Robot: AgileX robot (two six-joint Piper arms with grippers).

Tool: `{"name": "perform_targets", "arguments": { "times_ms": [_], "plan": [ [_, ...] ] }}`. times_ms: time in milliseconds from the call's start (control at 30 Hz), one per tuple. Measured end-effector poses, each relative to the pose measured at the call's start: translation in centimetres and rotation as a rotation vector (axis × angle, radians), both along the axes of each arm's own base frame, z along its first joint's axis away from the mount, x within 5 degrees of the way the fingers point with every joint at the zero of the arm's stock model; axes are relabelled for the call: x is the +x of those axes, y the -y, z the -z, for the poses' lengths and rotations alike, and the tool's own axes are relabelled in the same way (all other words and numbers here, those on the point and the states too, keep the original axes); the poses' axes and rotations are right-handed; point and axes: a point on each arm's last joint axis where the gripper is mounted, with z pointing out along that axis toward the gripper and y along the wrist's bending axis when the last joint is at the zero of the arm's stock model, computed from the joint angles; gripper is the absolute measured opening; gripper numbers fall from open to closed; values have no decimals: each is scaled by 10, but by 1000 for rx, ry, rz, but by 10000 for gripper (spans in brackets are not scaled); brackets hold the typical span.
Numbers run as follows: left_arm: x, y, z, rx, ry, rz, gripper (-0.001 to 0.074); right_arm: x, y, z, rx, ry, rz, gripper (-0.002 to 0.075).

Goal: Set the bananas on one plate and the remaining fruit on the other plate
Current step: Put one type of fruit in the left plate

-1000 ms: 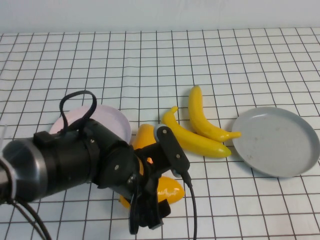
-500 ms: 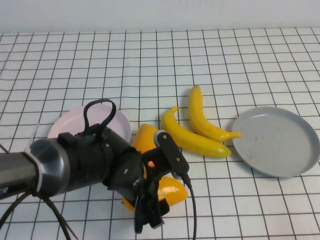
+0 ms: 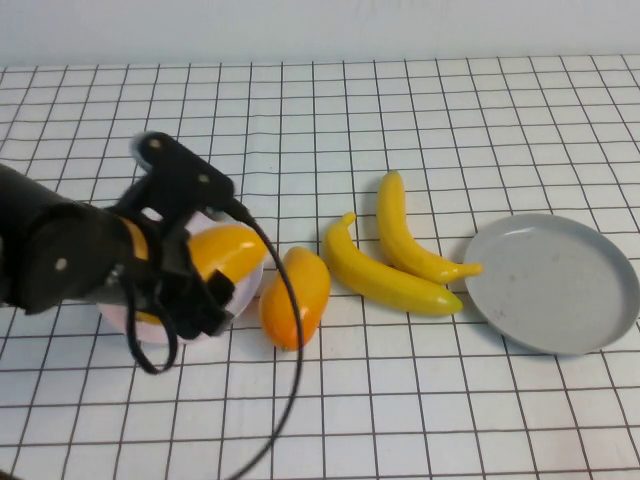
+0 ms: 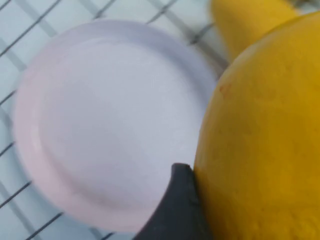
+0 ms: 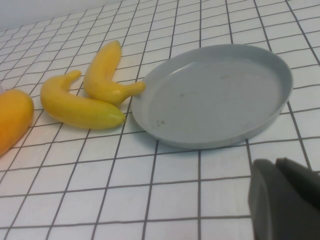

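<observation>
Left gripper (image 3: pixel 205 270) clamped on one mango (image 3: pixel 225 250), held over the pink plate (image 3: pixel 240 290).

Held mango: long axis roughly across the table, leaning slightly up toward the far right. Second mango (image 3: pixel 296 297) lies on the gridded table (image 3: pixel 400 400) just right of the pink plate, long axis near-to-far. Two bananas (image 3: pixel 385 275) lie side by side between it and the grey plate (image 3: pixel 552 283), one stem pointing away, the other toward the plate; one tip reaches the grey rim. Left arm bends in from the left, wrist tilted down. Right gripper (image 5: pixel 285 200) low beside the grey plate; its fingers are shut.
</observation>
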Motion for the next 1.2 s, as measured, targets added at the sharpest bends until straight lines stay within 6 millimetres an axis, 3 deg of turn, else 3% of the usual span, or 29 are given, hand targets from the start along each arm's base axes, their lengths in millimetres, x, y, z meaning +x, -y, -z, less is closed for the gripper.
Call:
{"name": "perform_targets", "arguments": {
  "times_ms": [133, 267, 467, 633, 767, 867, 933, 1033, 1200],
  "plan": [
    [34, -41, 11, -5, 22, -207, 573, 0, 0, 0, 0, 0, 0, -16],
    [66, -68, 42, -51, -5, -399, 631, 0, 0, 0, 0, 0, 0, -16],
    [81, -72, 84, -35, -111, -471, 647, 0, 0, 0, 0, 0, 0, -16],
    [84, -66, 70, -7, -93, -451, 649, 0, 0, 0, 0, 0, 0, -16],
    [80, -48, 22, 7, -27, -401, 649, 0, 0, 0, 0, 0, 0, -16],
    [68, -21, -15, -3, 12, -335, 649, 0, 0, 0, 0, 0, 0, -16],
    [59, -1, -28, -27, 10, -287, 649, 0, 0, 0, 0, 0, 0, -16],
    [44, 33, -31, -67, -24, -183, 649, 0, 0, 0, 0, 0, 0, -16],
    [37, 80, 5, -79, -134, -42, 649, 0, 0, 0, 0, 0, 0, -16]
  ]
}}
